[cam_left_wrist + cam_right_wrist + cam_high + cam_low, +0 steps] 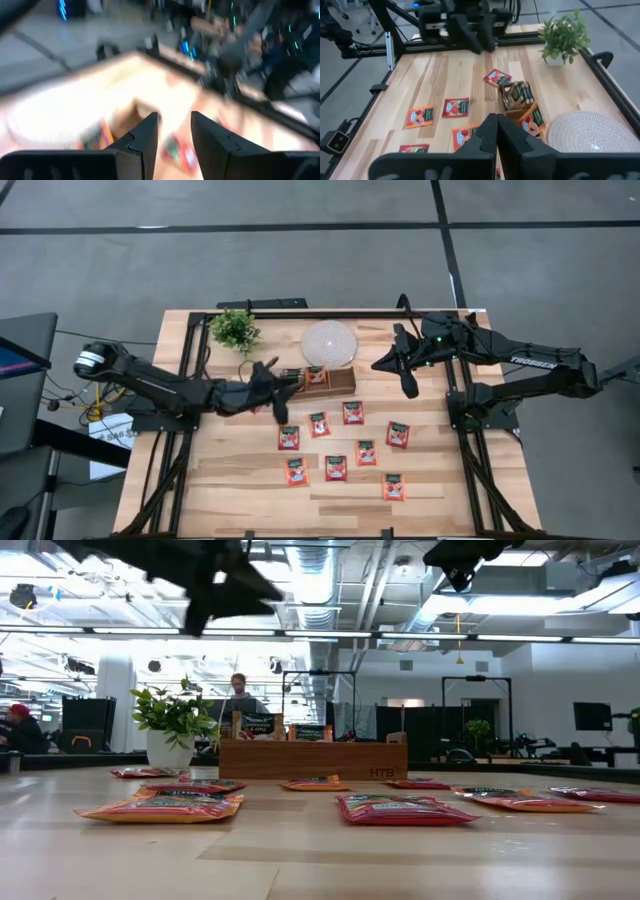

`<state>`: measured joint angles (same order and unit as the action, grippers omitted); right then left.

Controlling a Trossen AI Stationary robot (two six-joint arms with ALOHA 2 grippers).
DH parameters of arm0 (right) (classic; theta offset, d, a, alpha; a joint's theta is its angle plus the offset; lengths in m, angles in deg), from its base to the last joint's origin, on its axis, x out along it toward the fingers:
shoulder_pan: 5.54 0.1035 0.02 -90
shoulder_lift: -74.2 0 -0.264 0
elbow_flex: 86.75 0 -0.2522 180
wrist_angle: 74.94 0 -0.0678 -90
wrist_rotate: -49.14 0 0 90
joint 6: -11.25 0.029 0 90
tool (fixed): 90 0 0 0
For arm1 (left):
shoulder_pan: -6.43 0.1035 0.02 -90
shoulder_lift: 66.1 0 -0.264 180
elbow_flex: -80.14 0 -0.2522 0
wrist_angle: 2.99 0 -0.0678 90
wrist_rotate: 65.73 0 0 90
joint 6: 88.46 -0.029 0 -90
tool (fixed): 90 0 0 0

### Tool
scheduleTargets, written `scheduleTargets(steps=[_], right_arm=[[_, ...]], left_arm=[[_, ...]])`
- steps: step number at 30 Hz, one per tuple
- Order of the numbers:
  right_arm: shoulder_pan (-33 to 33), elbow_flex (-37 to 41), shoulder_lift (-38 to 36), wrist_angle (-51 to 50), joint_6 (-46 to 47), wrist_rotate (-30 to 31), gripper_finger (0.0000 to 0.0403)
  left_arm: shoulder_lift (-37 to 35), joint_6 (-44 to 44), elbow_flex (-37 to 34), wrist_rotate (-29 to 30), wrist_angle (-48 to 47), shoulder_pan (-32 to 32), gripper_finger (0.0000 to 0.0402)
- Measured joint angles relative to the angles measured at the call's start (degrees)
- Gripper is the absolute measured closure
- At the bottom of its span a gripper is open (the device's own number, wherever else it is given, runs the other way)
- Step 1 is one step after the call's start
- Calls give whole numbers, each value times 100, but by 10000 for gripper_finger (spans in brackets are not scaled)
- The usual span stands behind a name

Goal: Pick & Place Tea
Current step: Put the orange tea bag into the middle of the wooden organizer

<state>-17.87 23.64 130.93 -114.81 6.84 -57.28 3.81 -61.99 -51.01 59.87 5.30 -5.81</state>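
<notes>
My left claw (283, 383) hangs above the surface (240, 480) just off the nine-o'clock end of the wooden tray (338, 385), its two fingers (145, 137) parted by a narrow gap with nothing between them. My right claw (410, 388) waits in the air at about two o'clock from the tray, fingers pressed fully together and holding nothing. The tea sachets (336, 468) lie flat on the surface in a loose spread at roughly six o'clock from the tray, nine of them that I can count from above, all red-orange, none touching its neighbour. They are close to square, so no long axis shows; most sit nearly square to the surface's edges, and a few, like the one at the four-o'clock side (398, 434), are turned slightly. More sachets stand on edge inside the tray (520, 93), packed upright side by side, their flat faces along the tray's length. A round white disc (328, 343) sits at twelve o'clock from the tray, and a small potted plant (235, 330) at ten o'clock.
</notes>
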Motion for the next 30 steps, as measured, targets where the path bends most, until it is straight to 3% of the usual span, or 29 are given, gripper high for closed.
scheduleTargets(steps=[4, 12, 20, 30], right_arm=[[-1, 0, 0, -43, 3, 0, 403], [29, 0, 0, -66, 143, 0, 403], [187, 0, 0, -92, 143, 23, 403], [184, 0, 0, -227, 143, 153, 403]], left_arm=[[-185, 1307, 0, -666, -1027, -340, 294], [-48, 2470, -4, -1751, -1747, -667, 294], [91, 3275, -5, -1810, -2320, -1042, 294], [729, 3725, -7, -1877, -1751, -1382, 294]])
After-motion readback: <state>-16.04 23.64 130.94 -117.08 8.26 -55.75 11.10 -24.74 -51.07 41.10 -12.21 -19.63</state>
